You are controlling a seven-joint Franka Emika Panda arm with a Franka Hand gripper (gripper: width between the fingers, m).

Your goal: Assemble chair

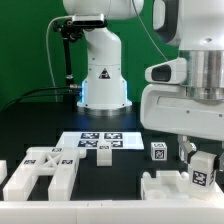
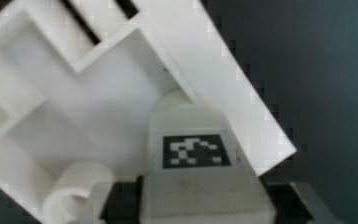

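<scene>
My gripper point(image 1: 200, 163) hangs low at the exterior view's right, over the front of the table. Its fingers are shut on a white square post point(image 1: 201, 180) that bears a tag on its face. In the wrist view the post point(image 2: 197, 150) fills the space between the two dark fingers point(image 2: 123, 196), with my gripper point(image 2: 206, 203) closed against its sides. Just beyond the post lies a white slotted chair panel point(image 2: 87, 80), which the post appears to touch. The same panel shows as a blocky white part point(image 1: 162, 187) beside the held post.
A second white slotted panel point(image 1: 40, 172) lies at the exterior view's front left. The marker board point(image 1: 100, 141) lies flat mid-table. A small tagged white piece point(image 1: 158, 150) stands behind the gripper. The arm's base point(image 1: 103, 75) is at the back.
</scene>
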